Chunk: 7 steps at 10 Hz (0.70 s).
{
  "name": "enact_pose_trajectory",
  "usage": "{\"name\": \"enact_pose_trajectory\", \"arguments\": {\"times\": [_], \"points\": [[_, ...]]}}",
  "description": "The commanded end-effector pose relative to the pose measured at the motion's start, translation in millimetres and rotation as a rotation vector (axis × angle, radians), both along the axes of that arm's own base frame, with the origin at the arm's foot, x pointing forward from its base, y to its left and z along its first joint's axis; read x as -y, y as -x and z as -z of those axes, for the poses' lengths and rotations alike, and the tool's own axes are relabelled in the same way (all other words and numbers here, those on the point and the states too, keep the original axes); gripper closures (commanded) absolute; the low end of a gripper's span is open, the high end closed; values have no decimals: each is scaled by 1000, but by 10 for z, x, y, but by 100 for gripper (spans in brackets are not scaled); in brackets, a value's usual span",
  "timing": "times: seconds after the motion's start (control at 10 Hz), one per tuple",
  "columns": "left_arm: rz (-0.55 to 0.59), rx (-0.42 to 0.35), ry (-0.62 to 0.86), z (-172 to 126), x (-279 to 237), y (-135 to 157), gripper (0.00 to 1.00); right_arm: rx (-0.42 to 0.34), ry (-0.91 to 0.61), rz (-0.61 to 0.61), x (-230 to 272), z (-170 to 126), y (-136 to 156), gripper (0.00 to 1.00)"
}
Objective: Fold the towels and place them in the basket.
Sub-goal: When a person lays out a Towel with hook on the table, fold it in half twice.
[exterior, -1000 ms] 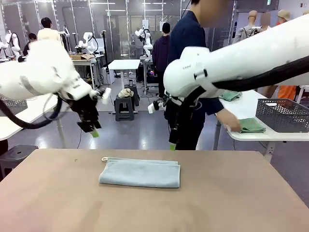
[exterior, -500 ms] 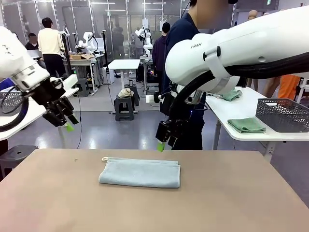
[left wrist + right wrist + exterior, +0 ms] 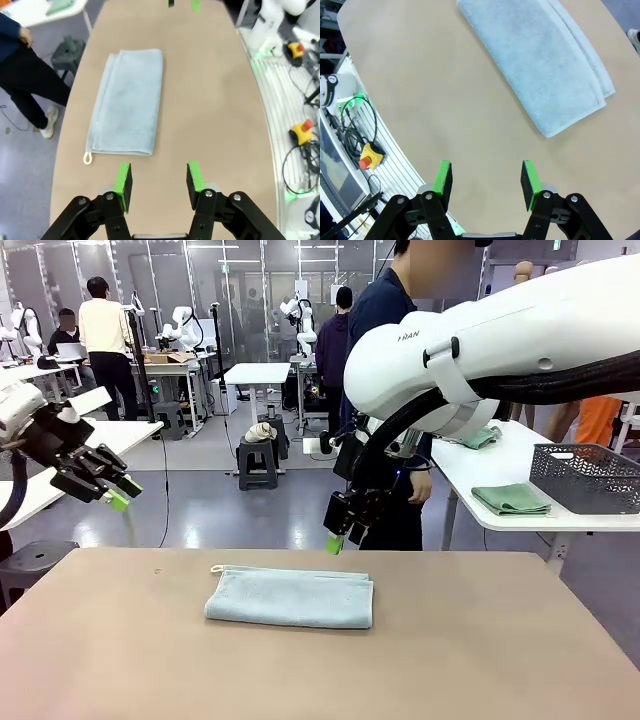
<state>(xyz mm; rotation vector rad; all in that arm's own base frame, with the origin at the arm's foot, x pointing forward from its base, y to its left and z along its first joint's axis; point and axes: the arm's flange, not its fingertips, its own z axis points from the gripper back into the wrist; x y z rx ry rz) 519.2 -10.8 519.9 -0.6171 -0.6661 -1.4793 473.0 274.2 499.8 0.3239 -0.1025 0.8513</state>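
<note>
A pale grey-blue towel lies folded into a long strip on the brown table, its loop at the far left corner. My left gripper hangs open high off the table's left edge, far from the towel. Its own camera shows its fingers spread and empty. My right gripper hovers open high above the table. In the right wrist view the towel lies ahead of the empty gripper. The dark grey basket stands on a white side table at the right.
A folded green towel lies on the side table beside the basket, and another green one lies farther back. A person in dark clothes stands between the two tables, behind my right arm. A stool stands by the table's left corner.
My left arm has swung out to the left, away from the towel. My right gripper rose a little, then held. The person's hand left the green towel.
</note>
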Motion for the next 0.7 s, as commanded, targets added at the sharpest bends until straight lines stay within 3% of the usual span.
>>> {"name": "enact_pose_trajectory", "arguments": {"times": [0.0, 0.2, 0.3, 0.6], "points": [[9, -10, 97, 102, -74, -49, 43, 4, 10, -9, -16, -25, -39, 31], [0, -14, 127, 150, -101, -80, 43, 4, 10, -9, -16, -25, -39, 31], [-12, -15, 74, 114, -105, -45, 43, 1, -1, 0, -5, -7, -8, 30], [-12, -15, 74, 114, -105, -45, 43, 24, 14, 226, -46, 76, -47, 30]]}}
